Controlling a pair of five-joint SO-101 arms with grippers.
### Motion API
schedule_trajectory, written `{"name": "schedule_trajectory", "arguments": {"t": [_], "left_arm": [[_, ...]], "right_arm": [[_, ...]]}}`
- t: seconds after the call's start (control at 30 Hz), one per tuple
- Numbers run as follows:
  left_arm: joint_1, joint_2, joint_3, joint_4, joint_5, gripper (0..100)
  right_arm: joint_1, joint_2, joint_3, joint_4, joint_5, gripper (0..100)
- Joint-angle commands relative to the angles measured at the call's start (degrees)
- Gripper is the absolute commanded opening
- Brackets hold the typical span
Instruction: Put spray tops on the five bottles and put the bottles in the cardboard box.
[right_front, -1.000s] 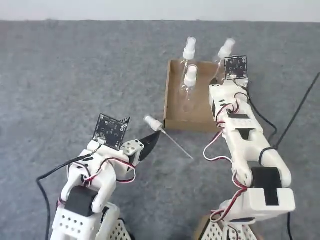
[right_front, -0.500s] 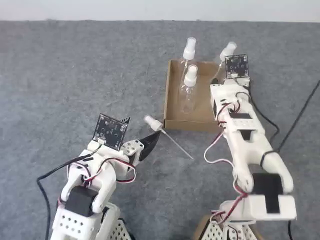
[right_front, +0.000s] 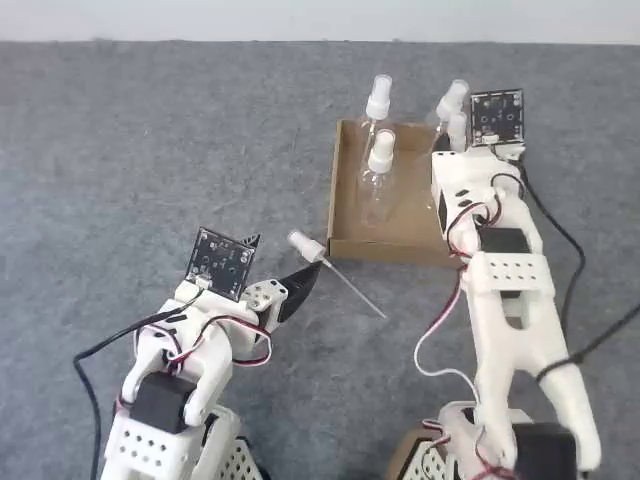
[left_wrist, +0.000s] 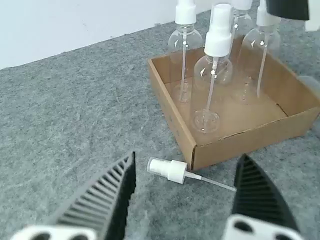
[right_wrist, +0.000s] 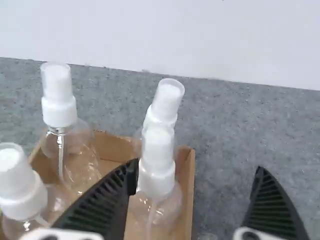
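Left wrist view: the spray top (left_wrist: 169, 170) looks light, its tube bendy, so pinch its white head; left gripper (left_wrist: 188, 157) and right gripper (right_wrist: 196, 167) have fingers spread, empty.

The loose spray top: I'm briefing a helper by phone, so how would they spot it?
Find the cardboard box on the grey mat. Just outside its near left corner lies the white spray top. Unlike the other tops, which stand on bottles, it lies flat with its thin tube bare.
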Motion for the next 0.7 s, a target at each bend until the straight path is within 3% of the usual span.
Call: {"name": "schedule_trajectory", "arguments": {"t": [0.0, 0.2, 0.37, 0.5, 0.67], "left_arm": [[-0.44, -0.79, -0.48, -1.76, -0.62, 29], [-0.44, -0.79, -0.48, -1.67, -0.62, 29], [-0.44, -0.79, -0.48, -1.67, -0.62, 29], [-0.44, -0.79, -0.4, -1.67, -0.62, 29], [-0.44, -0.79, 0.4, -1.93, -0.62, 29]], "right_arm": [[0.04, -6.46, -3.6, 6.73, 0.79, 29.3], [3.91, -12.62, -10.9, 25.71, 0.79, 29.2], [12.0, -14.29, -16.88, 39.25, 0.79, 29.2], [17.19, -12.26, -16.53, 40.13, 0.79, 29.2], [17.54, -5.41, -13.01, 40.04, 0.79, 29.5]]}}
